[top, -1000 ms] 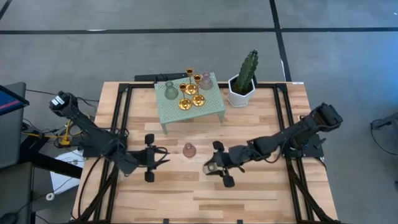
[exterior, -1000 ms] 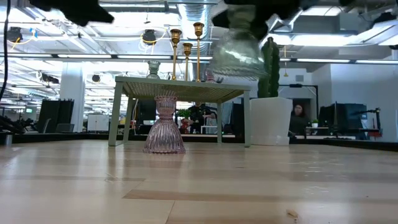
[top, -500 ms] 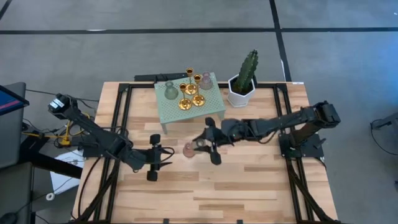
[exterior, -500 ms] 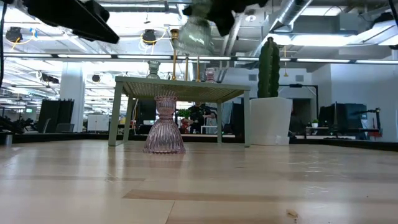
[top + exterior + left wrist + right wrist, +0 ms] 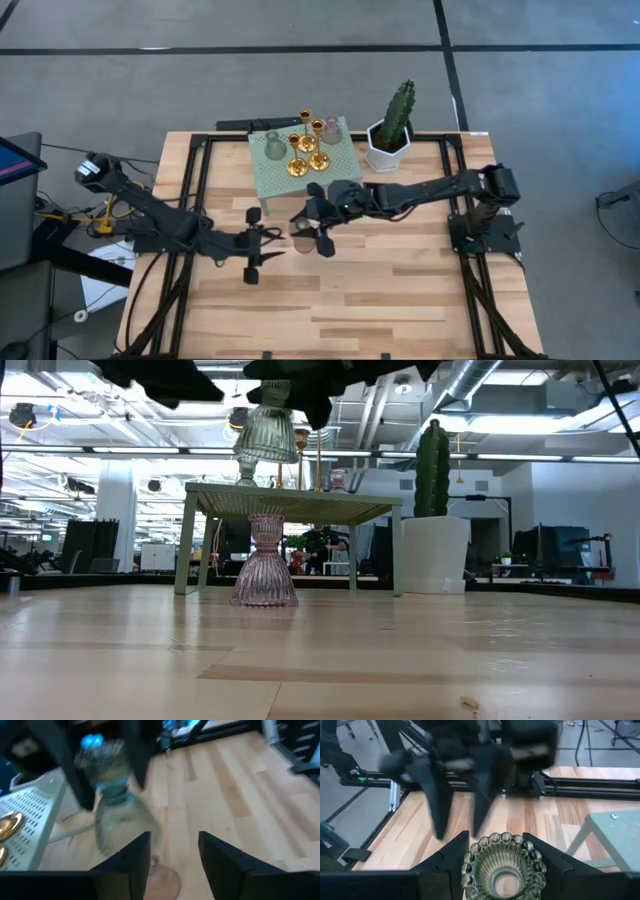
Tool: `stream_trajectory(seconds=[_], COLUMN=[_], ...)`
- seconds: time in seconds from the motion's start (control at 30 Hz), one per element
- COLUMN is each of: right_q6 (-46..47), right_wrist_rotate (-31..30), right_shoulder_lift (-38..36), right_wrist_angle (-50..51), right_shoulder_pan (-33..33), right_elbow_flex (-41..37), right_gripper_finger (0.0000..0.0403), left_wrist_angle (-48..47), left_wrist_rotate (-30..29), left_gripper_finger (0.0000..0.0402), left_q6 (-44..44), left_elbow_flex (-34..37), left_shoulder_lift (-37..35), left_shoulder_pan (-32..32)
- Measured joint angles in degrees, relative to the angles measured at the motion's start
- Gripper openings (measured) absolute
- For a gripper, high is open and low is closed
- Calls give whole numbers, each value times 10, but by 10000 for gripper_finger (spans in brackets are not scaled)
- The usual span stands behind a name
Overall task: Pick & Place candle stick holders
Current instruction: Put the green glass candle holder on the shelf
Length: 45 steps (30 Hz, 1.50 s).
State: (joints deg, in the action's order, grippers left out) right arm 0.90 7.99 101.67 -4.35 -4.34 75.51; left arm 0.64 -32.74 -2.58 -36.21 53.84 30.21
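My right gripper (image 5: 312, 226) is shut on a translucent grey-green candle stick holder (image 5: 266, 426), held in the air above a pink holder (image 5: 264, 561) that stands by its round base on the wooden table. My left gripper (image 5: 172, 854) hovers open just left of them, raised off the table, with nothing between its fingers. A low green stand (image 5: 338, 167) at the far middle bears gold holders (image 5: 305, 152), a grey-green one (image 5: 274, 146) and a pink one (image 5: 331, 130). My right gripper pinches the grey-green holder's upper part, at its beaded top rim (image 5: 470, 866), between its two fingers. The fingers reach in from the table's right, slanting slightly down. The holder stands upright in the hold, base hanging below the fingers, lifted clear of the table.
A white hexagonal pot with a cactus (image 5: 389, 140) stands right of the green stand. Black frame rails (image 5: 190, 200) run along both sides of the table. The near half of the wooden table (image 5: 330, 310) lies bare.
My right gripper has carried the grey-green holder up and toward the table's left and far side, from right of the pink holder to above it. My left gripper has drifted a little toward the table's right, nearer the pink holder.
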Motion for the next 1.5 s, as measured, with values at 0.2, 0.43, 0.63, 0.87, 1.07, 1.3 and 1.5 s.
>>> stream_trajectory(seconds=[0.2, 0.43, 0.63, 0.87, 1.07, 1.3, 1.5], right_q6=[-9, -10, -11, -16, -24, -30, -30], right_wrist_rotate=[14, 29, 70, 86, 89, 88, 89], right_shoulder_lift=[0, -3, -1, -1, -1, 0, -1], right_wrist_angle=[6, 41, 22, 7, -5, -16, -17], right_shoulder_pan=[3, -1, -5, -9, -11, -11, -11], right_elbow_flex=[6, 6, 6, 6, 6, 6, 6], right_gripper_finger=[152, 152, 152, 152, 152, 152, 152], left_wrist_angle=[17, 71, 99, 128, 169, 207, 226], left_wrist_rotate=[1, 2, -1, 48, 96, 149, 156], left_gripper_finger=[220, 282, 318, 341, 355, 360, 356], left_q6=[13, 14, 13, 15, 16, 25, 28], left_elbow_flex=[0, 0, 0, 0, 0, -1, 0], left_shoulder_lift=[44, 78, 82, 82, 95, 145, 157], left_shoulder_pan=[-36, -50, -57, -83, -108, -133, -133])
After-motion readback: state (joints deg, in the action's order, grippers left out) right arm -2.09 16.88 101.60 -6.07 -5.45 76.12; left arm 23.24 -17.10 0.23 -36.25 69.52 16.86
